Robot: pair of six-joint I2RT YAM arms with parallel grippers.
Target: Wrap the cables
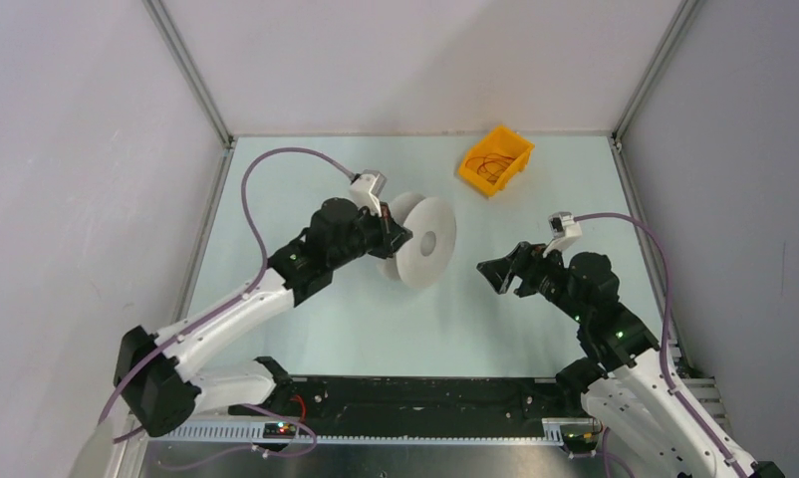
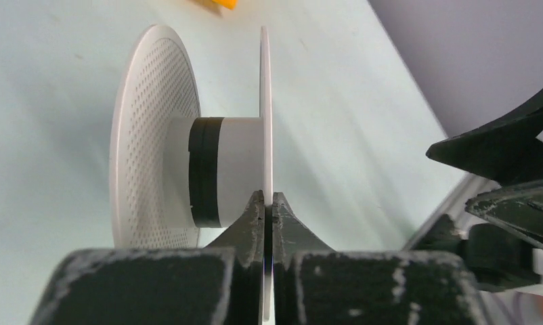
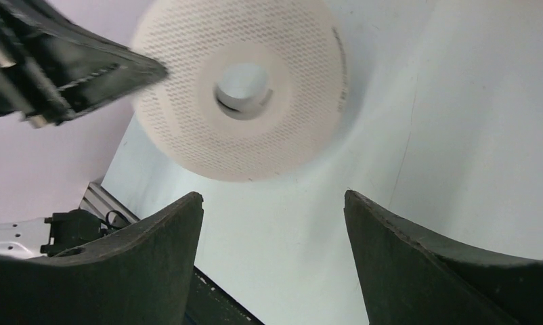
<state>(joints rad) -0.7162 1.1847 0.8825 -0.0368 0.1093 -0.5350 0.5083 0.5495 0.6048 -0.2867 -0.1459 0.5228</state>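
The cables (image 1: 488, 166) are thin orange loops lying inside a yellow bin (image 1: 518, 149) at the back of the table. A white spool (image 1: 427, 242) with two perforated flanges and a black-banded hub (image 2: 204, 172) hangs in the air above mid-table, held by my left gripper. My left gripper (image 2: 269, 198) is shut on the rim of the thin near flange (image 2: 265, 101), and from above it (image 1: 399, 239) sits at the spool's left side. My right gripper (image 3: 272, 196) is open and empty, pointing at the spool's flat face (image 3: 242, 88) from the right (image 1: 493, 271), a short gap away.
The yellow bin's corner shows at the top edge of the left wrist view (image 2: 218, 3). A black rail (image 1: 425, 393) runs along the near table edge between the arm bases. Frame posts and grey walls bound the table on three sides.
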